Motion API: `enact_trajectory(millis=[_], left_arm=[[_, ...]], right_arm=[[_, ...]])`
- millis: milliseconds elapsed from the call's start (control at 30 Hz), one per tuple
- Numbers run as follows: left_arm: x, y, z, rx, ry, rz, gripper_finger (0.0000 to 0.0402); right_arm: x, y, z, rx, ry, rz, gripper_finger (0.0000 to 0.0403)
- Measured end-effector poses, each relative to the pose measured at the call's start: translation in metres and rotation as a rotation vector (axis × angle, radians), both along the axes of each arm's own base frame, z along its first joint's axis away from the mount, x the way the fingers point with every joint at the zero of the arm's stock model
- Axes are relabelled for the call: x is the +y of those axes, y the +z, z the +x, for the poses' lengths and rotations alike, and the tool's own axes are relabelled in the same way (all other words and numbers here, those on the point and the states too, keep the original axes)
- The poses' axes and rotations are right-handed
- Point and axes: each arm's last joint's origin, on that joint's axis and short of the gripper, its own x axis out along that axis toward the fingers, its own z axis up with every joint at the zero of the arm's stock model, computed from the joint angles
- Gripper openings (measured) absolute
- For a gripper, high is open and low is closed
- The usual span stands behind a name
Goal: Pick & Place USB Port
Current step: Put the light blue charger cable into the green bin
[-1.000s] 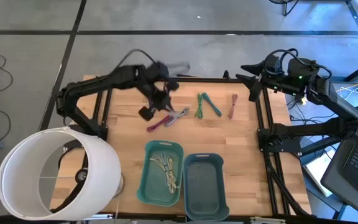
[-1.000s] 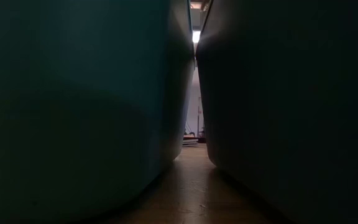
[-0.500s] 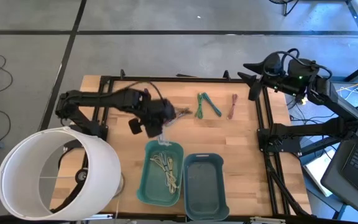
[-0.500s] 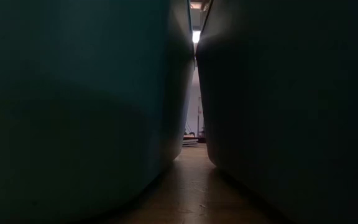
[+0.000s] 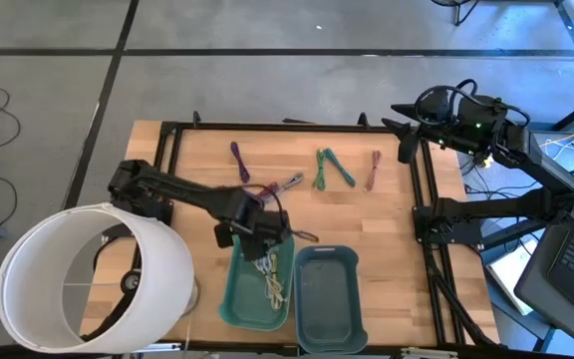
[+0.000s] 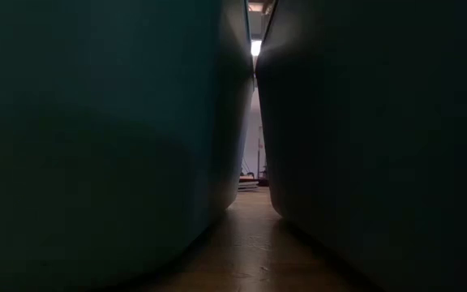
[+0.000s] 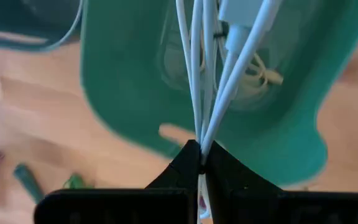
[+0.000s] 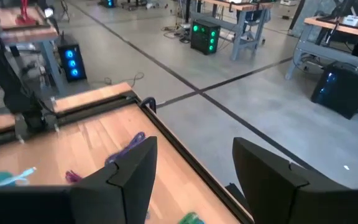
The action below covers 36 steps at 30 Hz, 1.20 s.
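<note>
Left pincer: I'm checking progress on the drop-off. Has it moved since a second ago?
Yes. The left pincer, shut on a white cable, moved from the table's far side toward the near edge, over the green bin.

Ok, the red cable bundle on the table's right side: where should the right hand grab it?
Grip the red cable bundle at its middle, from straight above. It lies flat on the table as a slim strip running front to back, so the right hand, open near the far right corner, should close across its narrow width.
</note>
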Motion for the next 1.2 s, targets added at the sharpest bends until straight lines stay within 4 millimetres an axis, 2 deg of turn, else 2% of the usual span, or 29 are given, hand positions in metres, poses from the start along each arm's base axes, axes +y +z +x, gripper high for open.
enact_trajectory(millis=[200, 367, 600, 800, 1100, 1200], left_arm=[[-0.027, -0.015, 0.012, -0.034, 0.032, -0.088, 0.0003], [-0.041, -0.033, 0.024, -0.039, 0.060, -0.108, 0.0003], [-0.044, -0.074, 0.038, 0.069, 0.083, -0.078, 0.0003], [-0.042, -0.095, 0.043, 0.158, 0.113, -0.099, 0.0003], [-0.041, -0.110, 0.052, 0.146, 0.083, -0.101, 0.0003], [-0.041, -0.111, 0.050, 0.178, 0.146, -0.128, 0.0009]], right_arm=[[0.000, -0.004, -0.001, 0.057, 0.011, -0.018, 0.0213], [0.001, -0.005, -0.002, 0.097, 0.028, -0.047, 0.0213], [0.002, -0.011, -0.006, 0.170, 0.035, -0.037, 0.0213], [0.003, -0.014, -0.011, 0.215, 0.040, -0.035, 0.0213], [0.006, -0.014, -0.021, 0.217, 0.041, -0.037, 0.0213], [0.008, -0.013, -0.025, 0.204, 0.040, -0.041, 0.0213]])
